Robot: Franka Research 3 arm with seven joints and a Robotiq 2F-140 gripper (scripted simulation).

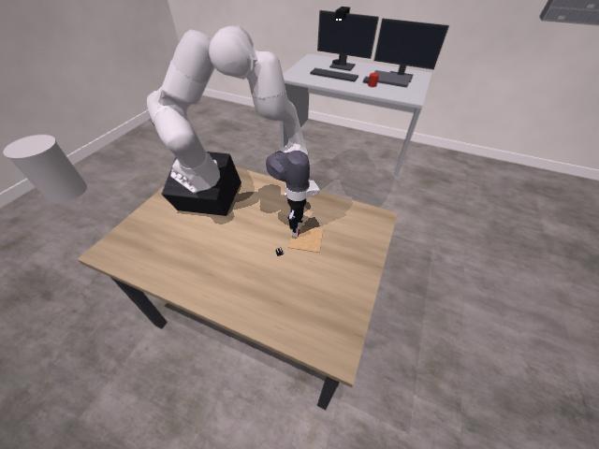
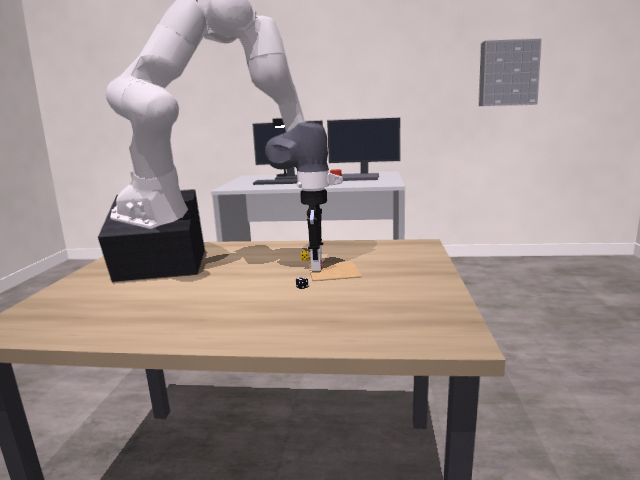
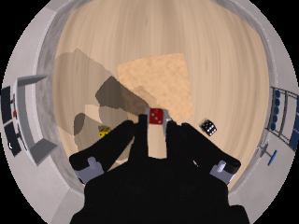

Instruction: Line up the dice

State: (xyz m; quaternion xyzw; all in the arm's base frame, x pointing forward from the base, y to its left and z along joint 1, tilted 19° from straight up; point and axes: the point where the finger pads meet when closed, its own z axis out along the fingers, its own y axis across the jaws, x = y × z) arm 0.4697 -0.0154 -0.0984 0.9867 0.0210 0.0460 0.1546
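My gripper point(image 1: 295, 230) is shut on a red die point(image 3: 156, 116) and holds it low over the edge of the tan mat point(image 1: 306, 239) nearest the robot's base. I cannot tell whether the die touches the mat. The gripper also shows in the exterior view point(image 2: 315, 262). A black die point(image 1: 279, 252) lies on the table just off the mat, on the side toward the table's front; it also shows in the wrist view point(image 3: 208, 127). A yellow die point(image 2: 305, 255) lies on the table beside the gripper, in the arm's shadow, off the mat point(image 3: 156, 81).
The robot's black base block point(image 1: 202, 183) stands at the table's back left corner. A desk with monitors point(image 1: 360, 81) stands behind the table. A grey cylinder point(image 1: 44, 166) is at the far left, off the table.
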